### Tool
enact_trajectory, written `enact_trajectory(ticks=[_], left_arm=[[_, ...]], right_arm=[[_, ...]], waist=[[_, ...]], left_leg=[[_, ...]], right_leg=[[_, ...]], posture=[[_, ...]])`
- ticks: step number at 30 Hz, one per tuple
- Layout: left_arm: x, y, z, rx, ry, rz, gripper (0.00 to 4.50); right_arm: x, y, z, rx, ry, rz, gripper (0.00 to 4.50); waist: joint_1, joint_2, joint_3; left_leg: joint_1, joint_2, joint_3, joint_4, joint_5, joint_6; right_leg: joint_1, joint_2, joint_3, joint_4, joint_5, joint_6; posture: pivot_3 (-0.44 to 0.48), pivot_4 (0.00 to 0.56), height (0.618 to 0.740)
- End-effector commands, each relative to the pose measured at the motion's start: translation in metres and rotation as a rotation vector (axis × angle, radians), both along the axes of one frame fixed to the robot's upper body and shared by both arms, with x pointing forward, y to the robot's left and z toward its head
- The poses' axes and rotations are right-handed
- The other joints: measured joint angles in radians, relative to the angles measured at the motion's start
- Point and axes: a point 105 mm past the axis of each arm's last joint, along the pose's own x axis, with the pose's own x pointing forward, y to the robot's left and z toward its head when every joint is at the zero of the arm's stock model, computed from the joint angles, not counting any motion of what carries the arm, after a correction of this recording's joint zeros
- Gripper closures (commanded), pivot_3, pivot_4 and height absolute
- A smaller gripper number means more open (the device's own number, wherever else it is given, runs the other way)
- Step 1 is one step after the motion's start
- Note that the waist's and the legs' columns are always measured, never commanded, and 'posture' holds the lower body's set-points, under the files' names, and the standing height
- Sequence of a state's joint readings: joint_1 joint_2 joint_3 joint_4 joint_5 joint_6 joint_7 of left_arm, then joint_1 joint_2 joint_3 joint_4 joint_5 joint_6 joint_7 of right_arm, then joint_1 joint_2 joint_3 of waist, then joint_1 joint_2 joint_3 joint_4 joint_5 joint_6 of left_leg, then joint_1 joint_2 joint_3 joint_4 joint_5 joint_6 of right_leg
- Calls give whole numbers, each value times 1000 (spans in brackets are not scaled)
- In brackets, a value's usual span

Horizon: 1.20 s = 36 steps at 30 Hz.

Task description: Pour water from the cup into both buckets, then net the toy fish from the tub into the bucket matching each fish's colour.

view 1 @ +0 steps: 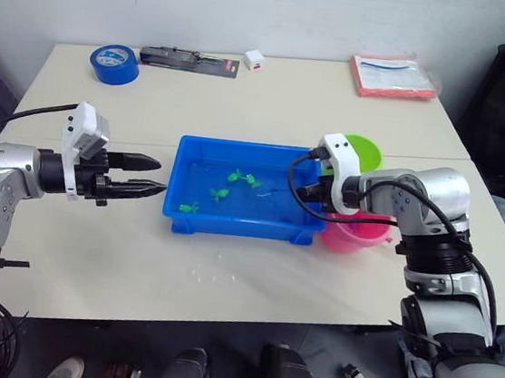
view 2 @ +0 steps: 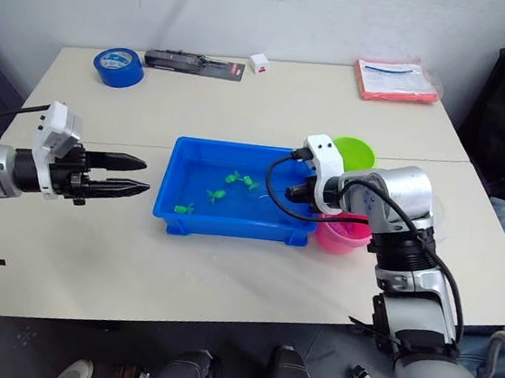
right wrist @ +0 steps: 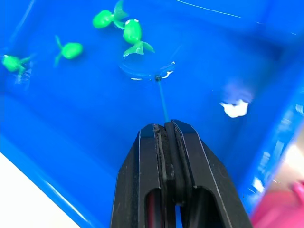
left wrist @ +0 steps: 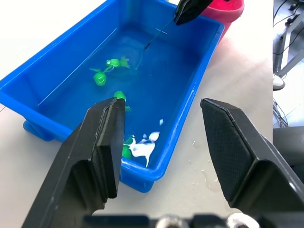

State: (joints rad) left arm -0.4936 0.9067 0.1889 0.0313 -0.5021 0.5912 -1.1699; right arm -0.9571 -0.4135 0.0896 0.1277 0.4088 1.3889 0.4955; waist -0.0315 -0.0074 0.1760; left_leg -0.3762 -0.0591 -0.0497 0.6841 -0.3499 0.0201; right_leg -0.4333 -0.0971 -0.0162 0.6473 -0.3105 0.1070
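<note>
My right gripper [right wrist: 170, 130], jaws closed on the thin dark stick of the small round light-blue hoop net [right wrist: 147, 66], points along that stick into the shallow bright-blue plastic tub [view 1: 197, 151]. Just beyond the submerged hoop lie two tiny green plastic fish [right wrist: 133, 33]. My left gripper [view 1: 149, 175] hovers open outside the tub's left end.

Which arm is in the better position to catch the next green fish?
The right. The right gripper is shut on the net, whose hoop sits in the tub beside a green fish. The left gripper is open, outside it.
</note>
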Motion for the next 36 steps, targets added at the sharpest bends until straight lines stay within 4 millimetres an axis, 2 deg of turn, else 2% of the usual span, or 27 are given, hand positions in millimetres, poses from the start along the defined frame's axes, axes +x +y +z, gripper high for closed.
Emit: enact_trajectory(ticks=[1,7,13,22,25,32,36], left_arm=[[-2,-1,14,8,-50,-11,1714],[0,-3,15,10,-53,-17,1714],[3,-3,17,8,-57,-26,1714],[11,-11,19,-2,-71,-62,1714],[15,-16,20,-6,-90,-80,1714],[29,-41,27,-49,-154,-143,1714],[38,-53,31,-78,-189,-173,1714]], right_arm=[[0,1,20,64,-50,8,3701],[-7,5,35,140,-78,43,3701],[-15,3,39,186,-97,60,3701],[-35,-15,46,203,-175,83,3701],[-39,-22,54,210,-233,83,3701],[-45,-75,86,195,-373,-29,3701],[-41,-118,103,135,-443,-182,3701]], waist=[[0,0,0],[0,0,0],[1,0,0],[3,0,0],[4,0,0],[9,0,0],[8,0,0]], left_leg=[[0,0,0,0,0,0],[0,0,0,0,0,0],[0,0,0,0,0,0],[0,0,0,0,0,0],[0,0,0,0,0,0],[0,-1,0,0,0,0],[0,-1,0,0,0,0]], right_leg=[[0,0,0,0,0,0],[0,0,0,0,0,0],[0,0,0,0,0,0],[0,0,0,0,0,0],[0,0,1,0,0,0],[1,-1,0,0,0,0],[1,-1,0,-1,0,0]], posture=[[0,150,737],[0,150,737],[0,150,737],[0,150,737],[0,150,737],[0,150,737],[0,150,737]])
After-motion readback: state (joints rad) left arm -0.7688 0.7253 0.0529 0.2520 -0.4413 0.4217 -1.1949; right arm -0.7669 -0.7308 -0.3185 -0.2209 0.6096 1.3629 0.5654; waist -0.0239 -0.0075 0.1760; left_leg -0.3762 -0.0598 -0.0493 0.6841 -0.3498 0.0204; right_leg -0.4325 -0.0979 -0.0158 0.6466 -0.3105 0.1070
